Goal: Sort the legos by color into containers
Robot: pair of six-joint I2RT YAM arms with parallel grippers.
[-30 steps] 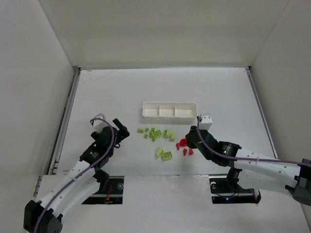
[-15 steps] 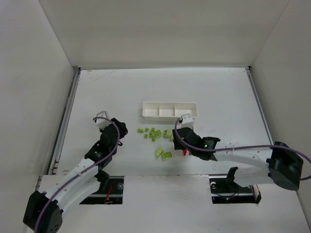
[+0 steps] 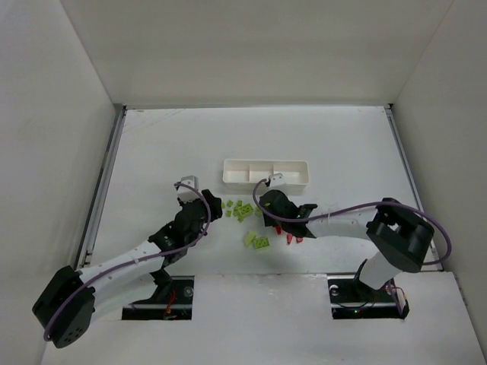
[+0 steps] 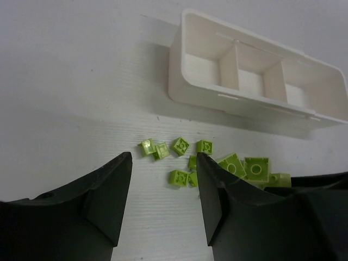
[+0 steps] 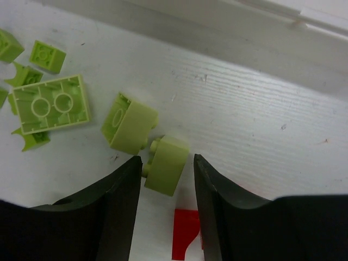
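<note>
The legos lie in front of the white tray (image 3: 266, 172), whose three containers (image 4: 255, 76) look empty. Lime-green legos (image 3: 240, 211) are scattered mid-table, two more (image 3: 256, 242) lie nearer me, and a few red pieces (image 3: 293, 238) sit to their right. My left gripper (image 4: 163, 163) is open just left of the green cluster, over bare table, with a small green brick (image 4: 180, 178) by its right finger. My right gripper (image 5: 166, 163) is open and straddles one lime-green brick (image 5: 167, 161), which has a slim gap on its right side. A red piece (image 5: 185, 239) lies just nearer me than that brick.
White walls enclose the table on the left, the far side and the right. Both arms reach inward and their grippers (image 3: 215, 204) (image 3: 268, 214) stand close together, either side of the green pile. A large two-hole green brick (image 5: 51, 103) lies left of the right gripper.
The left arm swung right to the edge of the green pile and its jaws narrowed. The right arm moved left from the red pieces, and its jaws opened around a green brick.
</note>
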